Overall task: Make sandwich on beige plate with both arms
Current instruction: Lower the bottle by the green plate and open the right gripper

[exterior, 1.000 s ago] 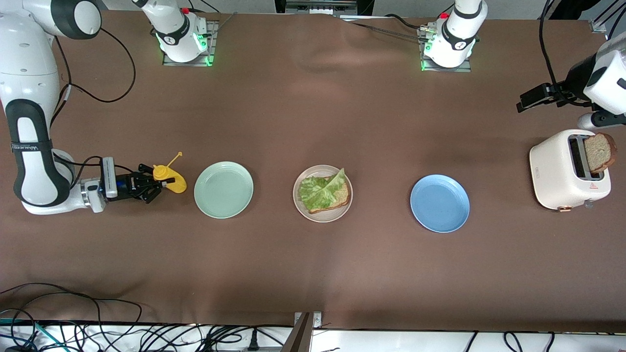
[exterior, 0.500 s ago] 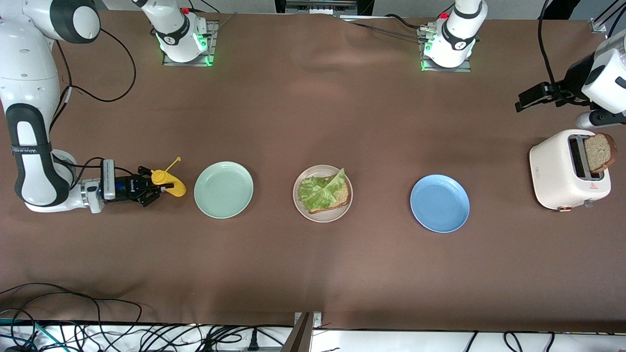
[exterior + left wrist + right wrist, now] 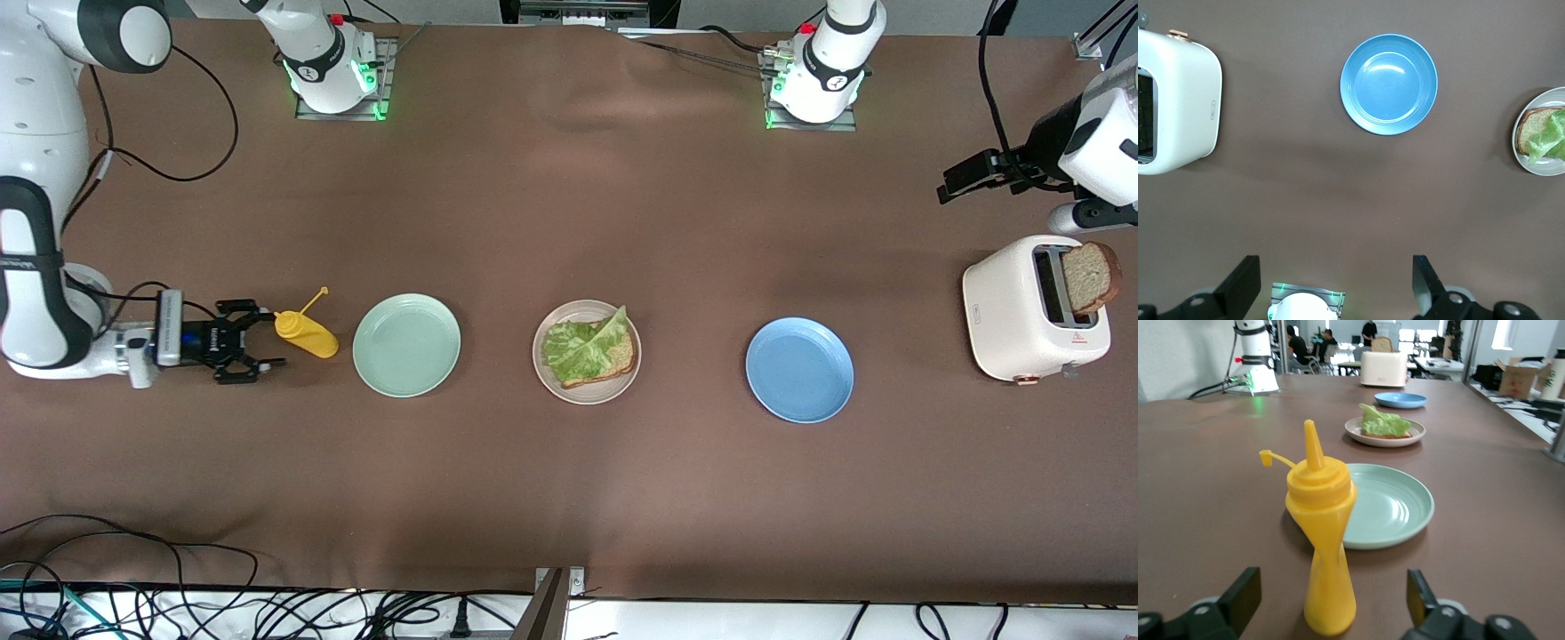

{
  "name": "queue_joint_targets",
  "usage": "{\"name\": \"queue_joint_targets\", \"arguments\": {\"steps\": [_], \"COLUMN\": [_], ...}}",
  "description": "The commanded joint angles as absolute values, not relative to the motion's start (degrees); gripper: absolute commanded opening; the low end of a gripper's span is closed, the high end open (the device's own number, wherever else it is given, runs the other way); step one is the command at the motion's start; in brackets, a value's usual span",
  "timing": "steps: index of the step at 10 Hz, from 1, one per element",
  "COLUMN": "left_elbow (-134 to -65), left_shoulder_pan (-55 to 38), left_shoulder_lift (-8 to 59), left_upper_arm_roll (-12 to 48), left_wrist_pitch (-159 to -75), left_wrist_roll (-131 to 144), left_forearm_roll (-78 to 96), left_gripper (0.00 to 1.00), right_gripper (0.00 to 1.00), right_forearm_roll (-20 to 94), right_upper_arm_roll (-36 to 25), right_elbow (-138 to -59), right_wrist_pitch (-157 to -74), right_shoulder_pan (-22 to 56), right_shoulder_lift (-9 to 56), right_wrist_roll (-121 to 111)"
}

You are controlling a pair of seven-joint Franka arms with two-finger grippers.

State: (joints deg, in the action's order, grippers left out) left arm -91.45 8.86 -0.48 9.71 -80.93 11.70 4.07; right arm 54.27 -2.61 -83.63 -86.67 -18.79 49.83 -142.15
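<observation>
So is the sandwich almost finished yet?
Partly. One bread slice with a lettuce leaf on top already sits on the beige plate. The right gripper is open beside the standing yellow sauce bottle, holding nothing. Left to do: the top slice is in the toaster; the left gripper, open and up over the table, hasn't fetched it.

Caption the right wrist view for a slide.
Right tool open around the upright yellow squeeze bottle, mint-green plate beside it, lettuce-topped bread on the beige plate.
</observation>
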Motion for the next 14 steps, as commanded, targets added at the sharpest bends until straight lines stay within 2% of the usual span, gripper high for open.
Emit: {"name": "queue_joint_targets", "arguments": {"steps": [1, 5, 8, 10, 14], "left_elbow": [-91.4, -91.5, -91.4, -91.3, -91.0], "left_shoulder_pan": [9.6, 9.8, 13.3, 13.4, 13.0], "left_shoulder_lift": [-1.0, -0.9, -0.8, -0.9, -1.1], "left_upper_arm_roll": [9.8, 9.5, 9.5, 9.5, 12.0], "left_wrist_pitch": [-80.8, -80.8, -80.9, -80.9, -81.3], "left_wrist_roll": [10.3, 9.9, 5.4, 5.4, 5.4], "left_forearm_roll": [3.3, 2.3, 1.8, 1.8, 2.3], "left_gripper": [1.00, 1.00, 1.00, 1.00, 1.00], "right_gripper": [1.00, 1.00, 1.00, 1.00, 1.00], "right_forearm_roll": [49.3, 36.7, 29.4, 24.9, 12.9], "right_upper_arm_roll": [-4.4, -4.7, -4.6, -4.6, -4.6], "right_elbow": [-84.8, -85.2, -87.9, -91.3, -95.0], "right_wrist_pitch": [-88.8, -90.0, -92.1, -94.8, -95.1], "right_shoulder_pan": [-19.3, -19.0, -15.2, -12.5, -6.1], "right_shoulder_lift": [44.3, 36.1, 30.1, 25.3, 16.4], "right_wrist_roll": [-134.1, -107.9, -86.6, -74.2, -45.2]}}
